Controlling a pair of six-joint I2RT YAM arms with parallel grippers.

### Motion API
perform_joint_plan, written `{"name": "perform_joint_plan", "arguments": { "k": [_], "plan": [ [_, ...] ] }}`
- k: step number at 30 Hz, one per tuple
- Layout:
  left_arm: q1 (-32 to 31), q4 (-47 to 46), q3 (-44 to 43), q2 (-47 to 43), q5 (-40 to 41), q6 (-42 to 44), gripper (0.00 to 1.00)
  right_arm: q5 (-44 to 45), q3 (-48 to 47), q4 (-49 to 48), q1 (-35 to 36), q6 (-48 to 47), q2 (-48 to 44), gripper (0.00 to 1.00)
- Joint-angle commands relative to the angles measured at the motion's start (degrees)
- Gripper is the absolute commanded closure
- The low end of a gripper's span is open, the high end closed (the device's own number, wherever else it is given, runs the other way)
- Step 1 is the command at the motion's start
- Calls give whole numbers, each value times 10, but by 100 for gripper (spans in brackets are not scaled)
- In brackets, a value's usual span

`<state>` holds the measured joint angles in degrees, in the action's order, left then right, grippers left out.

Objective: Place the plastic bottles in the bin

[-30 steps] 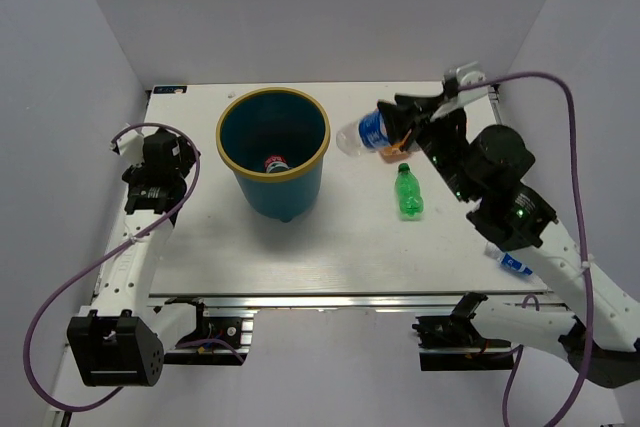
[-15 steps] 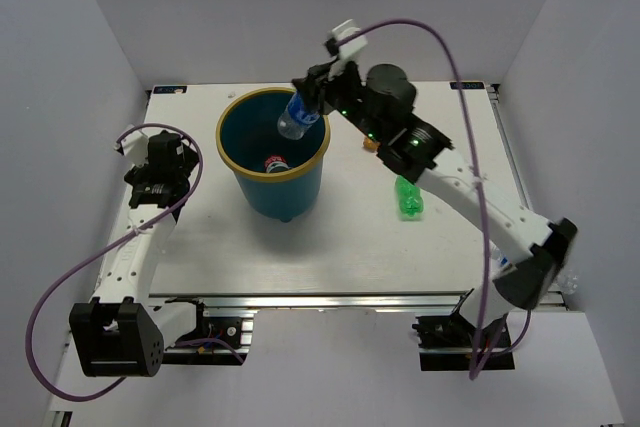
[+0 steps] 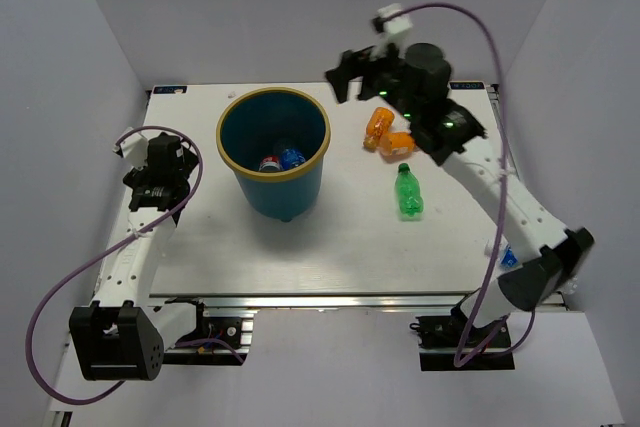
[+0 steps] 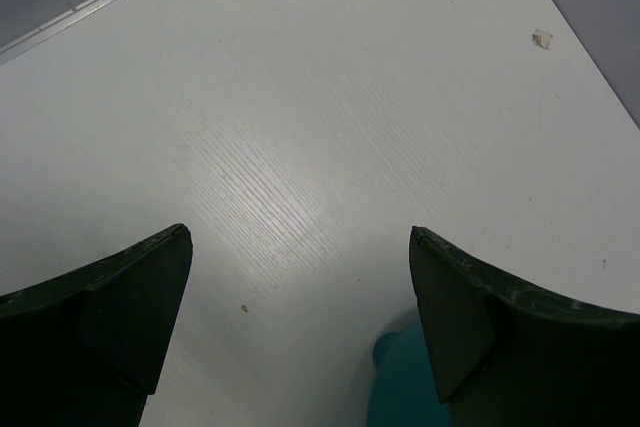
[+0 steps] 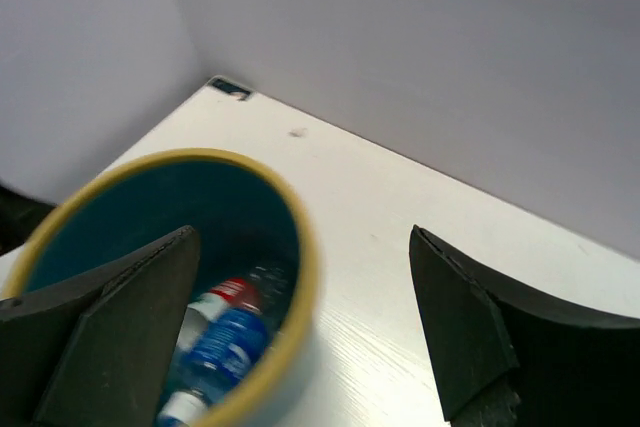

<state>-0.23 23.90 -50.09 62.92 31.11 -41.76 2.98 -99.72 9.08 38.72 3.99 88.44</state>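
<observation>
My right end effector hung in the air, raised over the far part of the surface, just off the far right side of the bin. Its fingers were spread wide with nothing between them. In my right wrist view the gap framed the bin's yellowish rim, and the teal inside showed under the left finger.

Two plastic bottles lay at the bottom of the bin, touching each other: a blue-labelled bottle and a red-labelled bottle beside it.

On the surface to the right of the bin lay an orange bottle and a second orange bottle, close together, below my right arm. A green bottle lay nearer to my bases, apart from both and well clear of the bin. Another bottle with a blue label peeked out at the right edge, mostly hidden behind my arm.

My left end effector sat to the left of the bin, apart from it. Its fingers stood spread and empty over bare surface, with a sliver of teal bin at the bottom of that wrist view.
</observation>
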Motion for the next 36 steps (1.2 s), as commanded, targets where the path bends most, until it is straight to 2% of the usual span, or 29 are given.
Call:
{"name": "perform_joint_plan", "arguments": {
  "k": [1, 4, 5, 7, 9, 13, 16, 20, 23, 29, 33, 36],
  "plan": [
    [1, -13, 3, -15, 9, 9, 2, -44, 78, 16, -106, 85, -61, 11],
    [1, -23, 0, -17, -4, 25, 2, 35, 174, 63, -152, 92, -87, 11],
    [1, -31, -3, -15, -11, 31, 2, 87, 198, 76, -158, 99, -94, 11],
    [1, -39, -11, -12, -28, 47, 2, 113, 270, 90, -174, 102, -97, 11],
    [1, -52, -24, -7, -61, 70, 2, 113, 320, 91, -198, 116, -86, 11],
    [1, -52, -45, -9, -80, 95, 2, 93, 349, 95, -219, 107, -20, 11],
    [1, -68, -26, -24, -110, 107, 2, 87, 362, 82, -222, 101, 17, 11],
    [1, -103, -5, -37, -178, 116, 2, 49, 370, 60, -223, 109, 79, 11],
    [1, -105, -3, -37, -178, 119, 2, -1, 387, 34, -223, 123, 103, 13],
    [1, -124, 24, -37, -180, 116, 2, -25, 404, 35, -222, 136, 91, 27],
    [1, -121, 32, -39, -162, 117, 2, -23, 413, 48, -221, 131, 48, 56],
    [1, -121, 35, -46, -151, 116, 2, -53, 389, 66, -203, 110, -12, 60]
  ]
}}
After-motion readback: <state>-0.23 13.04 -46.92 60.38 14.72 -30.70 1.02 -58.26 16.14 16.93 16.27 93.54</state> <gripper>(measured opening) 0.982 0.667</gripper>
